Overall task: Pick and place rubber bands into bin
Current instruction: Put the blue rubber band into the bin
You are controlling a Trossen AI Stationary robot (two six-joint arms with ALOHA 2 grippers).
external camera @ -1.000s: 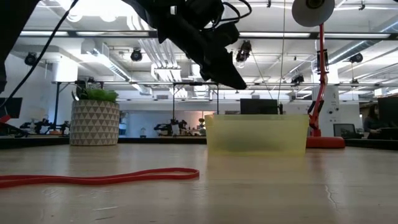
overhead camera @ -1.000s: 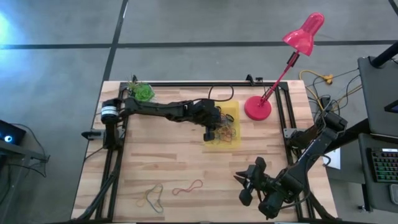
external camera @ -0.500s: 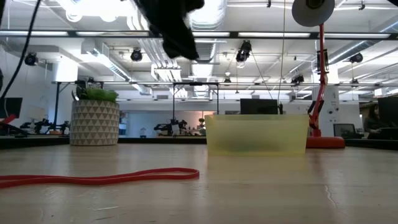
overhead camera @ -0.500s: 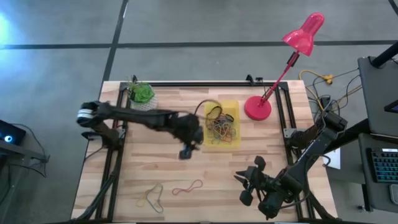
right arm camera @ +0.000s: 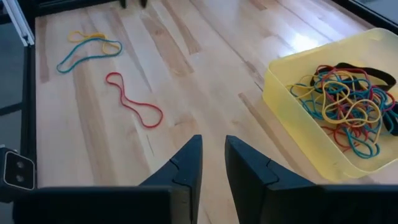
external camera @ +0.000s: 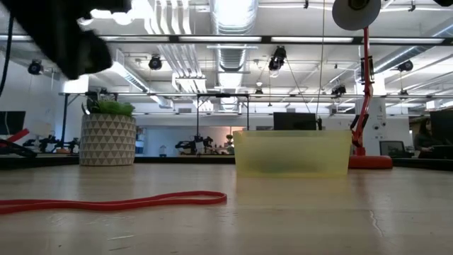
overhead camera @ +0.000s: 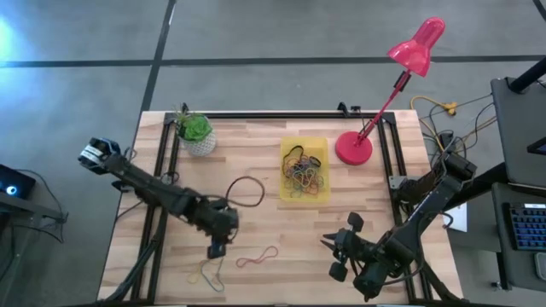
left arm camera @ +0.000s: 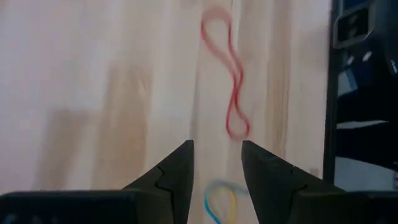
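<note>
The yellow bin [overhead camera: 304, 147] stands at the table's middle far side and holds a tangle of several coloured rubber bands [overhead camera: 304, 176]. A red band [overhead camera: 258, 256] and a yellow and a blue band [overhead camera: 207, 271] lie flat on the wood near the front edge. My left gripper [overhead camera: 215, 250] hangs open above the table between these loose bands, pointing down at a slant. In its wrist view [left arm camera: 216, 171] the red band [left arm camera: 227, 93] lies ahead and the blue and yellow bands [left arm camera: 219, 202] show between the fingers. My right gripper [right arm camera: 214, 162] waits at the near right, a narrow gap between its fingers.
A white pot with a green plant [overhead camera: 198, 135] stands at the far left and a red desk lamp's base [overhead camera: 353, 147] to the right of the bin. Black frame rails [overhead camera: 164, 196] run along the table's sides. A dark cable loop [overhead camera: 247, 192] hangs over the middle.
My left gripper has swung from above the bin toward the table's near left, turning at the wrist as it went, and now stands over the loose bands near the front edge. The bands in the bin, hidden under the arm before, now show.
</note>
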